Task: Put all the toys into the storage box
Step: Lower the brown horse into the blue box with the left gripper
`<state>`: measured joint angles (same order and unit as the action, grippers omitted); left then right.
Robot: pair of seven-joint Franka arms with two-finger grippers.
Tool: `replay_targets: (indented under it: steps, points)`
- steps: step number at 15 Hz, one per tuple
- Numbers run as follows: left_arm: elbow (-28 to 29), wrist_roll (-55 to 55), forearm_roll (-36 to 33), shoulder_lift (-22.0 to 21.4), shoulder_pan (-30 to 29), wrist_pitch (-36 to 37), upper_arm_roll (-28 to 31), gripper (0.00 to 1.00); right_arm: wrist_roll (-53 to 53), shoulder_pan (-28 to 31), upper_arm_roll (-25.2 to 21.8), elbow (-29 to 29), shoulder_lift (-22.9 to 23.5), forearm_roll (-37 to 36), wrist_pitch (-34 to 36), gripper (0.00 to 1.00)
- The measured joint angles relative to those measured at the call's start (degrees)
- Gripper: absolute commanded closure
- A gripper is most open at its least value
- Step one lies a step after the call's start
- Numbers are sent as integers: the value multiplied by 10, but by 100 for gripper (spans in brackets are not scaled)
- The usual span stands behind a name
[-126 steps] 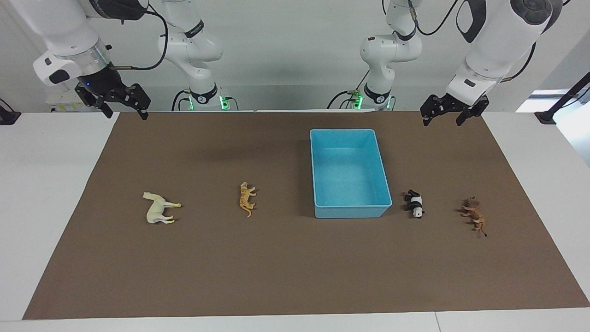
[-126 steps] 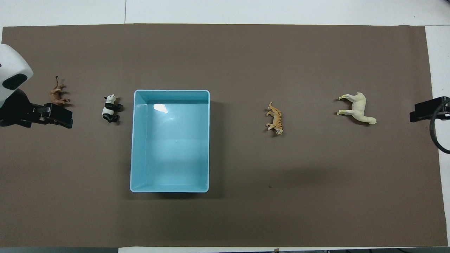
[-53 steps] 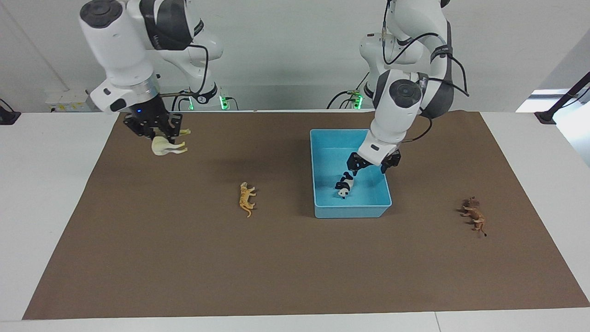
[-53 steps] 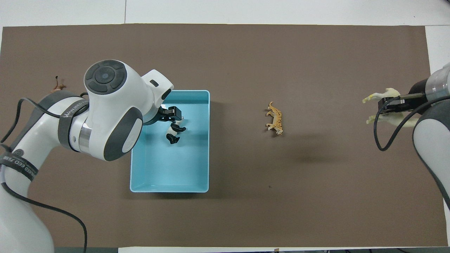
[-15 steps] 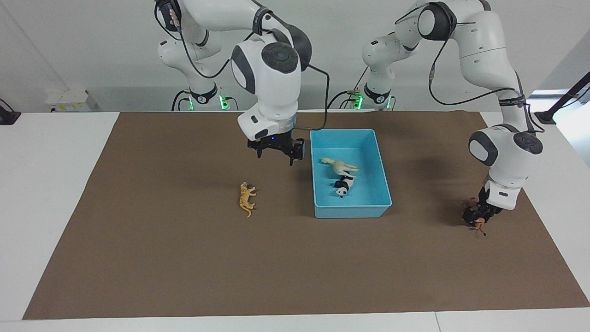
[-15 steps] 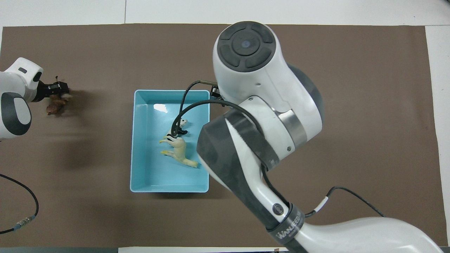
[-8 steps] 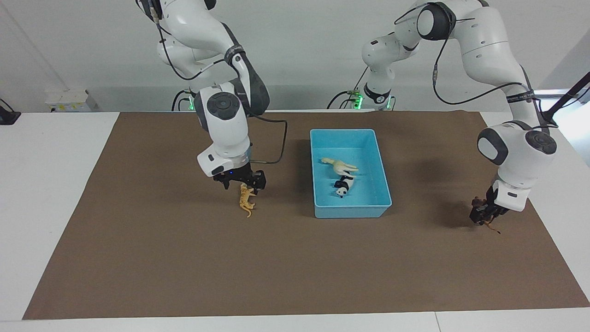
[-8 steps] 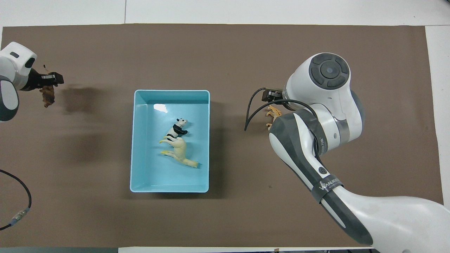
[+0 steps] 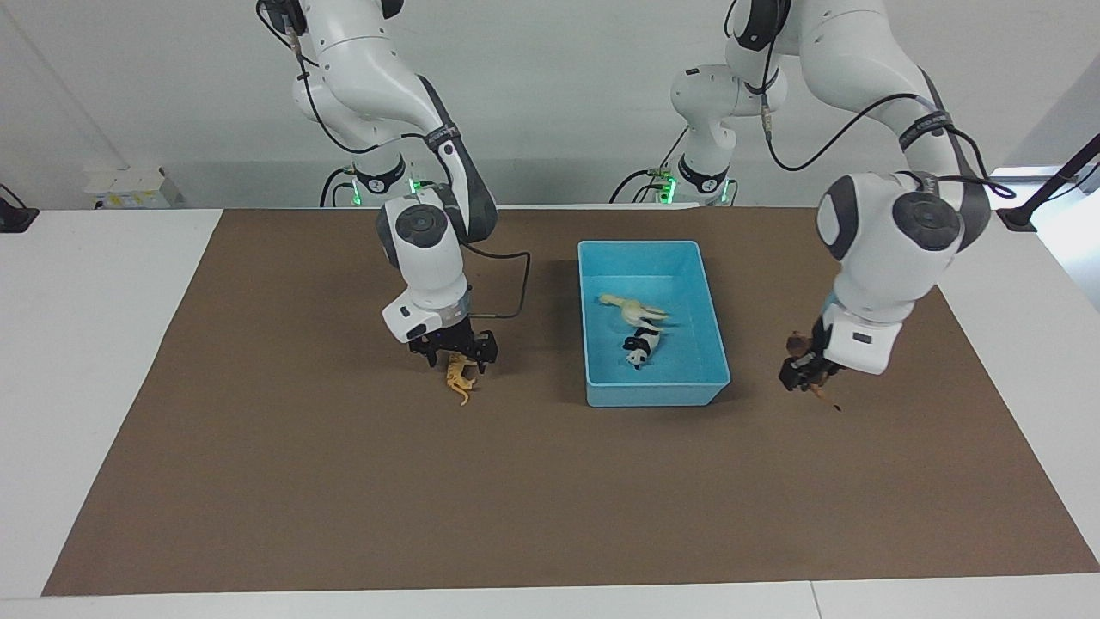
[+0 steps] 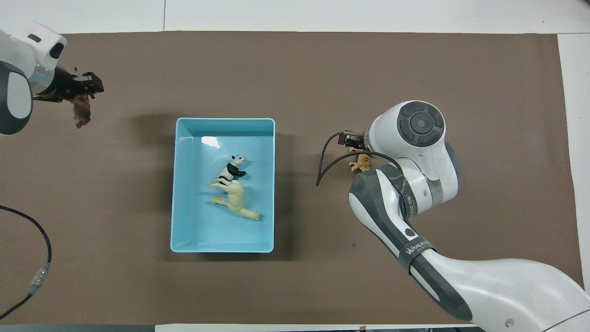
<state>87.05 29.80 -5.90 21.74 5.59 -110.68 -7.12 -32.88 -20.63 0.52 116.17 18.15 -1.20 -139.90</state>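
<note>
- Change at left gripper (image 9: pixel 808 371): now clamped on lion (image 9: pixel 799 346), lifted clear of mat (image 9: pixel 344 481) and carried from the left arm's end of the table toward storage box (image 9: pixel 657 397). Currently over bare mat still well short of the box wall, not yet over the opening.
- Change at right gripper (image 9: pixel 453 354): lowered onto tiger (image 9: pixel 461 383), fingers spread on either side of its upper end, not yet closed. Tiger lying flat on the mat, well apart from the box.
- Already in the box: horse (image 9: pixel 632 307) and panda (image 9: pixel 640 346), lying against each other near the middle.
- Meaning for the task: judged half done; third toy in transit, fourth about to be grasped.
- Edges: low box wall between the lion and the interior; dangling tail to be kept above the rim.
- Open room: free floor inside the box along the walls toward both arms' ends; drop there to avoid stacking.
- Approach paths: opposite ends of the box, open mat all round; risk of crowding only if both grippers arrive over the box together.
</note>
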Motion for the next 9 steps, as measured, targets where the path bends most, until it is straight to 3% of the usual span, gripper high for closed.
replay_targets:
  steps: [2,3,4,5,6,7,9]
  points:
    - [34,61,0,-10,56,-2,-1,69,7,0,0,11,0,0,-15,0]
    - [56,75,-1,-16,77,-3,-1,62,8,0,0,17,0,0,-26,0]
    - [78,81,-1,-23,92,-4,-1,47,8,0,0,23,1,0,-36,7]
    - [95,83,-1,-29,101,-4,-1,14,9,0,0,27,4,0,-48,35]
    - [107,83,-1,-35,105,-4,0,0,9,0,0,30,7,0,-54,74]
    - [114,83,-1,-40,106,-4,0,0,9,0,0,31,9,0,-55,100]
    - [119,83,1,-49,108,-4,-1,0,9,0,-1,30,8,0,-55,100]
